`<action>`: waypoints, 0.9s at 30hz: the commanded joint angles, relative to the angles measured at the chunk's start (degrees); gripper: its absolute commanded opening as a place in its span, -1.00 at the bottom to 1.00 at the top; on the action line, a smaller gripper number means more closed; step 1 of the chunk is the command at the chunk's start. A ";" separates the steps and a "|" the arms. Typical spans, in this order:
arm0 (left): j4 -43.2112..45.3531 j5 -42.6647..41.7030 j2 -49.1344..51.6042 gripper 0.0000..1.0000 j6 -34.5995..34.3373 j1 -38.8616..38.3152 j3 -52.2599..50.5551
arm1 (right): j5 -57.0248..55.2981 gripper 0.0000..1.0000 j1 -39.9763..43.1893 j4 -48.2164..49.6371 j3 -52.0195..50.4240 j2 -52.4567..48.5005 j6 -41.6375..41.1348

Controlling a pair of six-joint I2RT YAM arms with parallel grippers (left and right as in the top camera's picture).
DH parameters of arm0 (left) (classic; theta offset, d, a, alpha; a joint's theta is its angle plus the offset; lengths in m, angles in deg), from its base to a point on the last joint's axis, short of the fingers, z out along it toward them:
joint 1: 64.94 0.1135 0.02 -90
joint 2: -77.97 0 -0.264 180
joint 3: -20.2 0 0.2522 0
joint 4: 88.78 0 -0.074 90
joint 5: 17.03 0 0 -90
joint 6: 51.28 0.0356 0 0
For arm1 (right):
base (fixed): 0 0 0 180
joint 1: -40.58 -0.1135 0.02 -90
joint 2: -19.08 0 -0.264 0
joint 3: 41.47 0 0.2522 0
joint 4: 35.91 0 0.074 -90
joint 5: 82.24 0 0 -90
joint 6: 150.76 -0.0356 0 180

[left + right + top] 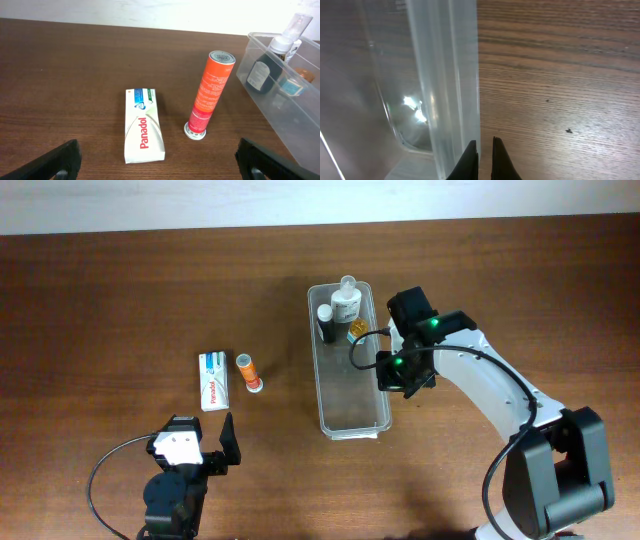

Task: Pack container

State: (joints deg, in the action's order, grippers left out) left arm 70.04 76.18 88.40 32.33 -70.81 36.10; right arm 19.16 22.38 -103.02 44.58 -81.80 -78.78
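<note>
Shows a clear container (350, 395) lying right of centre on the tabletop (120, 300), with a white pump bottle (346, 302) and a dark bottle (326, 322) in its far end. Finds the right tool (484, 155) just outside the container's right wall, narrow, tips almost together, gripping nothing. Has the left tool (160, 165) wide at near left, facing a Panadol box (144, 125) and an upright orange tube (210, 92) side by side.
</note>
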 commanded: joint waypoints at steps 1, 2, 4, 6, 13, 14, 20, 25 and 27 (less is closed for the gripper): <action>0.13 -0.42 -0.44 0.99 0.90 0.02 -0.24 | 1.73 -0.92 -1.77 0.61 0.20 0.24 0.42; 0.13 -0.42 -0.44 0.99 0.90 0.02 -0.24 | 1.40 -0.92 -1.97 0.63 0.20 0.24 0.85; 0.13 -0.42 -0.44 0.99 0.92 0.02 -0.24 | -0.92 -0.92 -1.92 0.63 0.20 0.39 0.81; 0.13 -0.42 -0.44 0.99 0.90 0.02 -0.24 | -5.31 -0.92 -1.16 0.66 0.31 0.90 0.72; 0.13 -0.42 -0.44 0.99 0.92 0.02 -0.24 | -8.00 -0.54 10.54 -0.94 2.89 8.87 1.90; 0.13 -0.04 -0.44 0.99 1.14 0.02 -0.24 | -6.69 -0.37 12.35 -1.11 3.45 10.93 3.04; 0.79 7.15 -0.44 0.99 3.67 0.02 -0.24 | -1.05 0.50 19.56 -1.11 5.60 25.53 5.77; 2.27 10.67 -0.44 0.99 4.92 0.02 -0.24 | -1.60 0.91 20.59 -1.03 5.64 38.58 5.77; 3.50 10.75 -0.44 0.99 4.92 0.02 -0.24 | -1.70 0.97 20.59 -1.03 5.66 43.06 5.77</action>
State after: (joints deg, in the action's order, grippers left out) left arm 72.09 83.70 88.40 35.56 -70.81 36.07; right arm 16.69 42.64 -103.87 49.70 -43.94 -73.58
